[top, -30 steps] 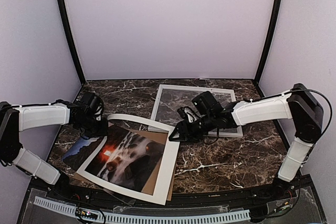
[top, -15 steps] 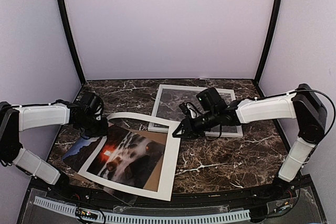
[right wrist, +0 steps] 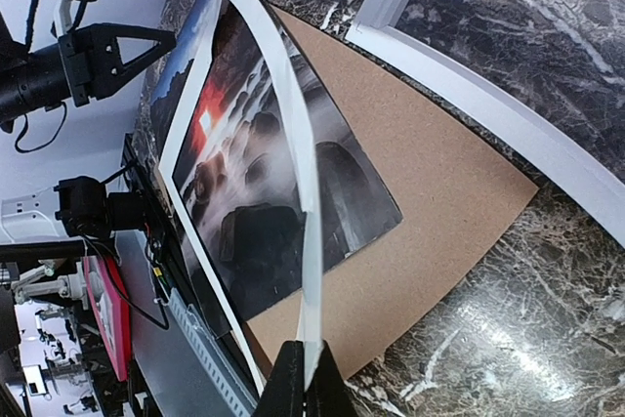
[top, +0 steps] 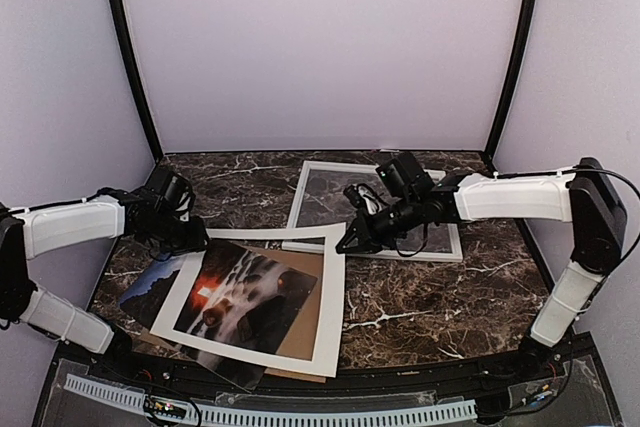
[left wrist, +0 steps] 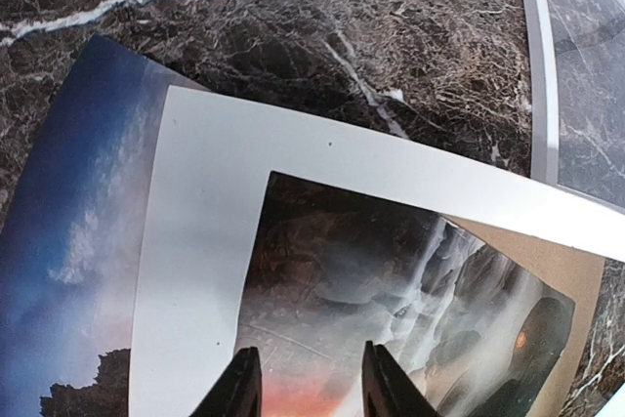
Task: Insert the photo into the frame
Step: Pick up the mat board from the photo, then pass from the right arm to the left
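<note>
Right end effector (right wrist: pixel 304 378) pinches the white mat (top: pixel 333 312) corner, photo (top: pixel 240 297) beneath.
Left end effector (left wrist: pixel 305 383), partly open, seemingly empty, just above photo.

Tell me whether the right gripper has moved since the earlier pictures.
Yes. The right gripper, pinching the white mat, has moved up and right in the top view, closer to the frame.

Left tool (left wrist: pixel 311 390) parted; right tool (right wrist: pixel 301 378) pinched shut on mat (top: pixel 322 307) edge, arm outstretched.
</note>
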{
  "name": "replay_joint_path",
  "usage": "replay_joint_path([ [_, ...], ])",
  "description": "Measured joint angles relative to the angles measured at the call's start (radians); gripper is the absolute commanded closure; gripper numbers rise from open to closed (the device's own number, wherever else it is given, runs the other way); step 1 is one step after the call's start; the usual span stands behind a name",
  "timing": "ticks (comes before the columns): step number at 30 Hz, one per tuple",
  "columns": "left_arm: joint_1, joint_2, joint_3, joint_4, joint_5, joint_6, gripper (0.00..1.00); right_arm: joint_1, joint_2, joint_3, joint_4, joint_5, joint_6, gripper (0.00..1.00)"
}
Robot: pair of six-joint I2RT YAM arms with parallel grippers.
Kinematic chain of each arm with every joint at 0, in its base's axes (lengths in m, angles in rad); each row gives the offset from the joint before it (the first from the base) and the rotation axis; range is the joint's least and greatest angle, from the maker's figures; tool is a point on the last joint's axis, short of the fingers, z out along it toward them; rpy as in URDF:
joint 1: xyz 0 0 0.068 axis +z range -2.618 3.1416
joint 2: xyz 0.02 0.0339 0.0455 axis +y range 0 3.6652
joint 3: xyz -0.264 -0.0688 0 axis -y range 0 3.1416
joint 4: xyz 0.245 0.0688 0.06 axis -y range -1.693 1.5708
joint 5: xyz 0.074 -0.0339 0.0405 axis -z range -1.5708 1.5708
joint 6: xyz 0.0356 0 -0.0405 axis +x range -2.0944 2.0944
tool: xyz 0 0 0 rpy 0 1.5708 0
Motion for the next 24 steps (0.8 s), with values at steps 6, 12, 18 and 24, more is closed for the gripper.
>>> replay_joint_path([
  [6, 0.000, -0.047, 0.027, -0.003, 0.000, 0.004, 0.48, -0.030, -0.008, 0.076, -0.105, 0.002, -0.049, 1.00],
  [12, 0.000, -0.104, 0.062, -0.003, 0.000, 0.009, 0.43, -0.089, -0.037, 0.187, -0.227, 0.010, -0.123, 1.00],
  [18, 0.000, -0.110, 0.080, 0.001, 0.000, 0.018, 0.42, -0.204, -0.049, 0.302, -0.381, 0.011, -0.236, 1.00],
  [24, 0.000, -0.092, 0.097, 0.007, 0.016, 0.039, 0.42, -0.395, -0.040, 0.432, -0.575, 0.013, -0.386, 1.00],
])
